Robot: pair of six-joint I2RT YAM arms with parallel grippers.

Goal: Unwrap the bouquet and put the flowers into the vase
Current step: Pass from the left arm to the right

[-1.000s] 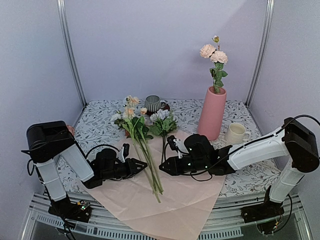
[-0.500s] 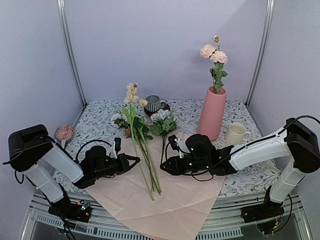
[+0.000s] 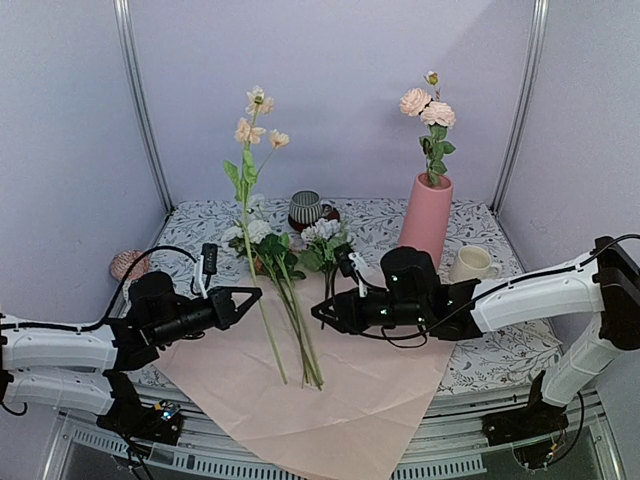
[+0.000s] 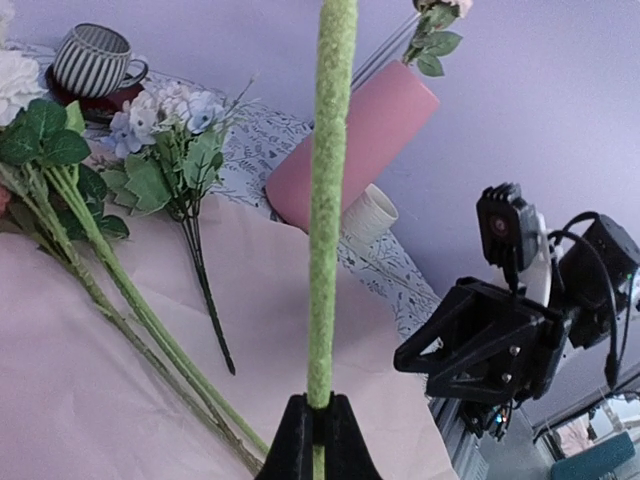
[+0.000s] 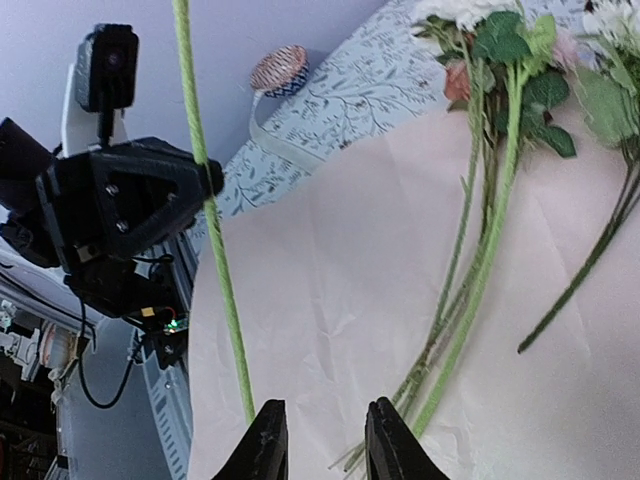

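My left gripper (image 3: 248, 296) (image 4: 320, 425) is shut on the lower part of one green-stemmed flower (image 3: 251, 190) (image 4: 330, 190). The stem stands upright and its peach blossoms (image 3: 256, 118) are high above the table. My right gripper (image 3: 318, 312) (image 5: 318, 435) hovers open over the pink paper (image 3: 340, 400) (image 5: 330, 280), with nothing between its fingers. It is just right of the held stem (image 5: 215, 250). Other flowers (image 3: 292, 310) (image 5: 478, 250) lie on the paper, beside a lilac bunch (image 3: 325, 240) (image 4: 170, 130). The pink vase (image 3: 425, 228) (image 4: 350, 145) stands at the back right with peach roses (image 3: 428, 108) in it.
A striped cup on a red saucer (image 3: 306, 209) (image 4: 92, 60) sits at the back centre. A cream mug (image 3: 470, 267) stands right of the vase. A coil of ribbon (image 3: 127, 264) (image 5: 280, 70) lies at the left edge. Frame posts rise at both back corners.
My left gripper closed on the stem and raised it from lying on the paper to upright, drawing back to the left. My right gripper lifted slightly and stayed open.
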